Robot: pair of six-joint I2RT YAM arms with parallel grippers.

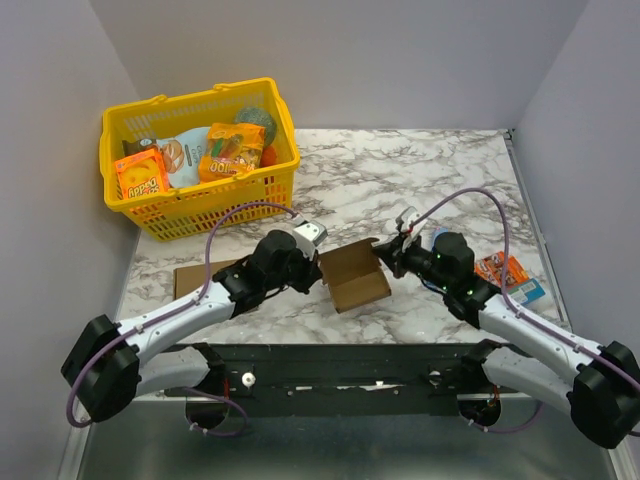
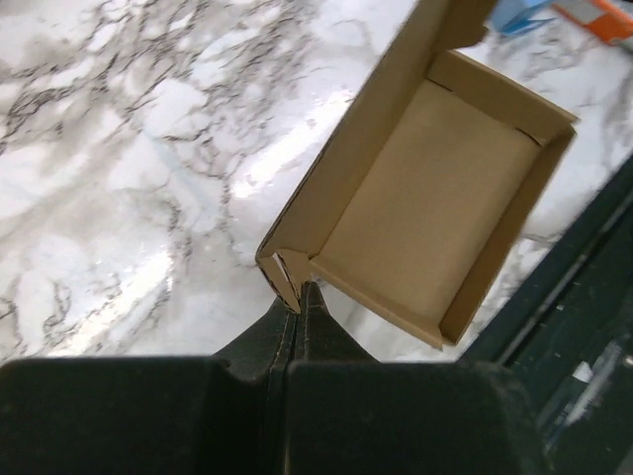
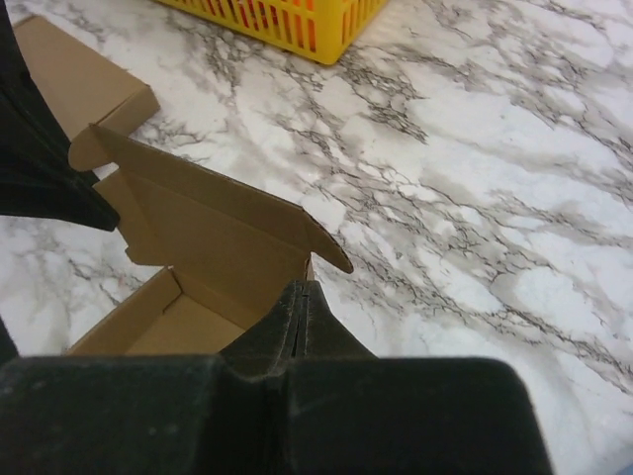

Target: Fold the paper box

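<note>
The paper box (image 1: 355,275) is a small brown cardboard tray with raised walls and its lid flap standing up, held up above the marble table between the two arms. My left gripper (image 1: 318,262) is shut on the box's left corner; in the left wrist view its tips (image 2: 300,297) pinch the folded corner tab of the box (image 2: 435,198). My right gripper (image 1: 385,255) is shut on the opposite side. In the right wrist view its tips (image 3: 305,289) clamp the edge of the box (image 3: 208,237) where the upright flap meets the side wall.
A yellow basket (image 1: 285,115) with snack packs stands at the back left. A flat brown cardboard rectangle (image 1: 195,275) lies under the left arm. Small colourful packets (image 1: 505,272) lie at the right. The black base rail (image 1: 350,365) runs along the near edge.
</note>
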